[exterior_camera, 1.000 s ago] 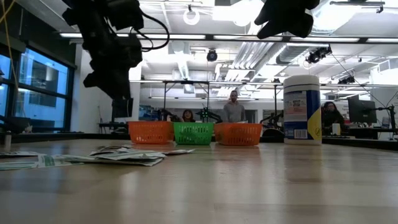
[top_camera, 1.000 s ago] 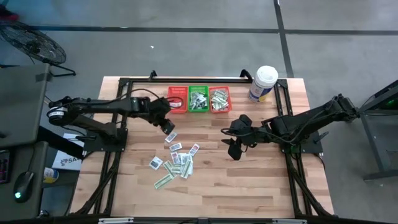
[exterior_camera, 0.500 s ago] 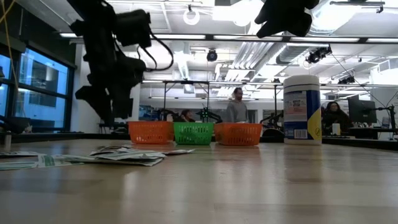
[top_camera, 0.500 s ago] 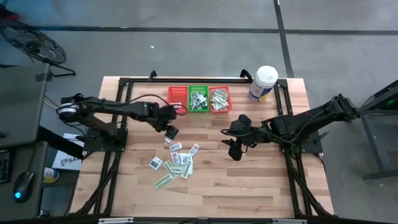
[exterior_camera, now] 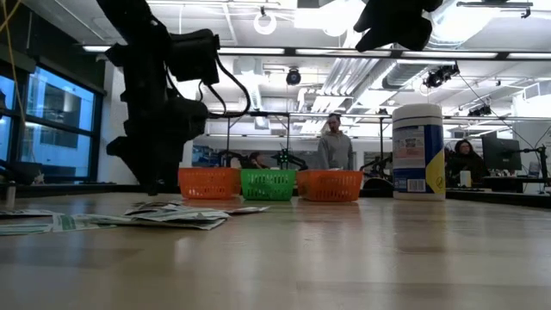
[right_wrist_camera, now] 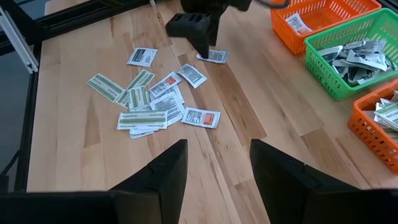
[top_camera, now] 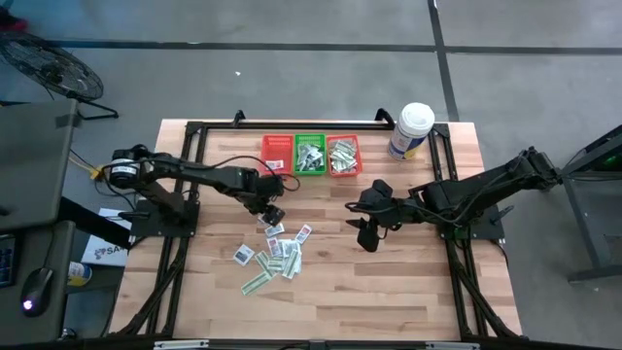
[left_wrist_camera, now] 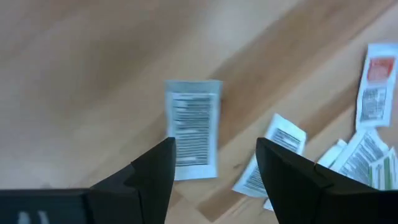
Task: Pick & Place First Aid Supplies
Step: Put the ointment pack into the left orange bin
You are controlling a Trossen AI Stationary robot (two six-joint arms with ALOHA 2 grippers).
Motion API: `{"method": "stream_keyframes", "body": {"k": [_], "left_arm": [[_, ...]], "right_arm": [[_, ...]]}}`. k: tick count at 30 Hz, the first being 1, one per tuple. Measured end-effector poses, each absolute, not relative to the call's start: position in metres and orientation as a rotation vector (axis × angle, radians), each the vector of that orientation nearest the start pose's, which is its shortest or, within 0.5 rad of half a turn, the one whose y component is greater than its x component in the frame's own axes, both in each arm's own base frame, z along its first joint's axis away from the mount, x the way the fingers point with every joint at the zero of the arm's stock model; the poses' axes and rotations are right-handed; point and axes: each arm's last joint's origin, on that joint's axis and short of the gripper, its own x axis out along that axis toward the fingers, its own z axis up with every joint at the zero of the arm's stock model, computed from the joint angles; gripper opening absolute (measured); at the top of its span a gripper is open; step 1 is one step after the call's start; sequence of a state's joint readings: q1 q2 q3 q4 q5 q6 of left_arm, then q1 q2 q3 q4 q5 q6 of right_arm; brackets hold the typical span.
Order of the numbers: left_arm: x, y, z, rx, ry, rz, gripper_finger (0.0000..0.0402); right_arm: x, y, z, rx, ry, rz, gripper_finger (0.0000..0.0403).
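Observation:
The first aid supplies are small flat packets lying in a loose heap (top_camera: pixel 277 255) on the wooden table, seen also in the right wrist view (right_wrist_camera: pixel 152 102). One white printed packet (left_wrist_camera: pixel 193 127) lies flat by itself at the heap's far edge. My left gripper (left_wrist_camera: pixel 214 165) hangs open just above it and points steeply down; its fingertips stand over the packet's near end without touching. In the high view this gripper (top_camera: pixel 273 214) covers the packet. My right gripper (top_camera: pixel 366 236) waits open, raised above the table's middle right, with nothing between its fingers (right_wrist_camera: pixel 217 165).
Three small baskets stand in a row at the far edge: red (top_camera: pixel 277 154), green (top_camera: pixel 310 154) and orange (top_camera: pixel 343 156), all holding packets, the red one just one. A white tub (top_camera: pixel 411 130) stands at the far right. Bare wood lies between the heap and my right gripper.
My left gripper has sunk from well above the table to just over it, moving a little toward the near edge and the heap's far side. It has tipped more steeply downward. My right gripper has kept still.

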State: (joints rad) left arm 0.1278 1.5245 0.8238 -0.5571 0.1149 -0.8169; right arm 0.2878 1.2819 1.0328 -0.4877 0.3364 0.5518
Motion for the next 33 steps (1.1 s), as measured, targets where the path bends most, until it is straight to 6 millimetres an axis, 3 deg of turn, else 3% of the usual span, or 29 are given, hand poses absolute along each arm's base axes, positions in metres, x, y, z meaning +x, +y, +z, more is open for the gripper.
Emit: {"method": "stream_keyframes", "body": {"k": [7, 18, 27, 33], "left_arm": [[0.263, 0.026, 0.152, -0.826, 1.211, 0.625, 0.0218], [0.263, 0.026, 0.150, -0.801, 1.215, 0.633, 0.0218], [0.267, 0.005, 0.129, -0.671, 1.297, 0.694, 0.0218], [0.266, 0.001, 0.126, -0.656, 1.297, 0.740, 0.0215]], "right_arm": [[0.259, 0.067, 0.291, 0.318, 0.659, -0.234, 0.0168], [0.260, 0.067, 0.291, 0.327, 0.658, -0.235, 0.0168], [0.260, 0.067, 0.291, 0.330, 0.658, -0.237, 0.0168], [0.260, 0.067, 0.291, 0.331, 0.658, -0.236, 0.0168]]}}
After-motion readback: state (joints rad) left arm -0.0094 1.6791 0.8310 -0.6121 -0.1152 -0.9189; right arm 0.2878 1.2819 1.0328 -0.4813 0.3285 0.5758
